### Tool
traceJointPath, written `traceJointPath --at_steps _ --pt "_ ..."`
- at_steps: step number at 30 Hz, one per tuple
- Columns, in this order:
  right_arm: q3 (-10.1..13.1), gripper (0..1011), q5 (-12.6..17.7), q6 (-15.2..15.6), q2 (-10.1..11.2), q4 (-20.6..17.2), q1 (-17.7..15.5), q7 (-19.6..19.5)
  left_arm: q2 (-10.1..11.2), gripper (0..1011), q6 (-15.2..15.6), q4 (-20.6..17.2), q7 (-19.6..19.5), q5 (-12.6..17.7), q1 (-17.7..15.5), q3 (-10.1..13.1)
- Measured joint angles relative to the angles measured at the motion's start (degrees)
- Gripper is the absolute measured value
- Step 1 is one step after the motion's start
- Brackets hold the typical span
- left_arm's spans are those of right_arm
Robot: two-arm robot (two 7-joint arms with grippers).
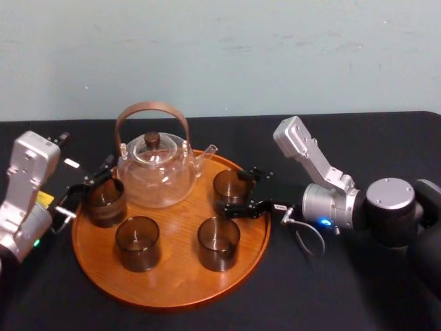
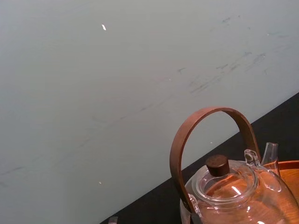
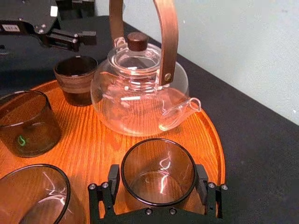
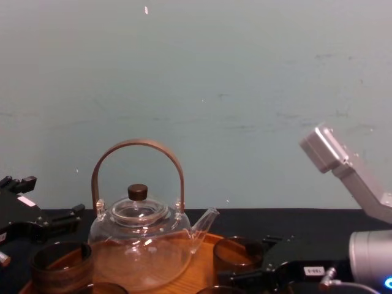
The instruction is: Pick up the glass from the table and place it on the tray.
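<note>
glass point(image 1: 229, 185) of a smoky brown tint stands upright on the round wooden tray point(image 1: 172, 293), at its right rear, just beside the spout of the clear teapot point(image 1: 157, 172). the right gripper point(image 1: 247, 192) reaches in over the tray's right rim and straddles this glass without gripping it: its open black fingers point(image 3: 113, 179) are on opposite sides of the wall. the left rear glass point(image 1: 105, 201) and two front glasses point(image 1: 138, 243) also stand on the tray, all apart from one another. the left gripper point(image 1: 88, 186) hovers at the tray's left edge, near the left rear glass, with its fingers released and spread, holding nothing. the teapot sits at the tray's centre rear, with a bent wooden handle point(image 1: 151, 110) arching over a dark knob point(image 1: 152, 140) on its lid. the tray lies on a black table point(image 1: 310, 303).
</note>
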Motion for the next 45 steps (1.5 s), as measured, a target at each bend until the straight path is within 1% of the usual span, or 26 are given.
traceJointPath --at_steps 5,8,15,16,18,19,22,23,25,26,28,29,32,33,36,39,41,42,43,45 --pt "0.8 1002 0.9 0.4 1.3 -2.2 -1.2 0.5 0.0 1002 0.0 0.0 0.0 0.0 0.0 0.0" --pt "1.4 1002 1.5 0.9 2.4 -4.1 -2.3 0.6 0.0 1002 0.0 0.0 0.0 0.0 0.0 0.0" --pt "2.8 1002 3.1 2.1 5.7 -9.3 -5.3 0.5 0.0 1001 0.0 0.0 0.0 0.0 0.0 0.0" --pt "3.2 1002 3.6 2.3 6.5 -10.6 -6.0 0.5 0.0 1001 0.0 0.0 0.0 0.0 0.0 0.0" --pt "3.5 1002 4.0 2.4 7.3 -11.6 -6.7 0.5 0.0 1001 0.0 0.0 0.0 0.0 0.0 0.0" --pt "3.8 1002 4.5 2.4 8.1 -13.0 -7.4 0.5 0.0 1002 0.0 0.0 0.0 0.0 0.0 0.0" --pt "4.5 1002 5.2 2.4 9.6 -15.2 -8.7 0.5 0.0 1002 0.0 0.0 0.0 0.0 0.0 0.0" --pt "5.0 1002 5.8 2.2 10.5 -16.5 -9.6 0.4 0.0 1002 0.0 0.0 0.0 0.0 0.0 0.0" --pt "5.5 1002 6.4 1.9 11.3 -17.8 -10.4 0.3 0.0 1001 0.0 0.0 0.0 0.0 0.0 0.0" --pt "6.1 1002 6.9 1.7 12.1 -19.1 -11.2 0.2 0.0 1001 0.0 0.0 0.0 0.0 0.0 0.0" --pt "6.5 1002 7.4 1.4 12.9 -20.2 -11.9 0.1 0.0 1001 0.0 0.0 0.0 0.0 0.0 0.0" --pt "6.9 1002 7.8 1.1 13.6 -21.4 -12.6 -0.1 0.0 1001 0.0 0.0 0.0 0.0 0.0 0.0" --pt "7.7 1002 8.4 0.6 14.6 -22.9 -13.7 -0.5 0.0 1001 0.0 0.0 0.0 0.0 0.0 0.0" --pt "8.3 1002 8.7 0.4 15.1 -23.9 -14.3 -1.1 0.0 1001 0.0 0.0 0.0 0.0 0.0 0.0" --pt "9.4 1002 9.2 0.1 15.5 -25.1 -15.4 -2.8 0.0 1001 0.0 0.0 0.0 0.0 0.0 0.0" --pt "10.6 1002 9.6 0.1 15.5 -25.7 -16.2 -4.9 0.0 1001 0.0 0.0 0.0 0.0 0.0 0.0" --pt "11.8 1002 9.6 0.0 15.1 -26.2 -17.0 -7.4 0.0 1002 0.0 0.0 0.0 0.0 0.0 0.0" --pt "12.7 1002 9.5 -0.1 14.7 -26.5 -17.6 -9.2 0.0 1001 0.0 0.0 0.0 0.0 0.0 0.0" --pt "13.1 1002 9.5 -0.2 14.5 -26.6 -17.8 -9.9 0.0 1001 0.0 0.0 0.0 0.0 0.0 0.0" --pt "14.3 1002 8.7 -0.8 13.8 -26.8 -18.7 -12.6 0.0 1001 0.0 0.0 0.0 0.0 0.0 0.0"
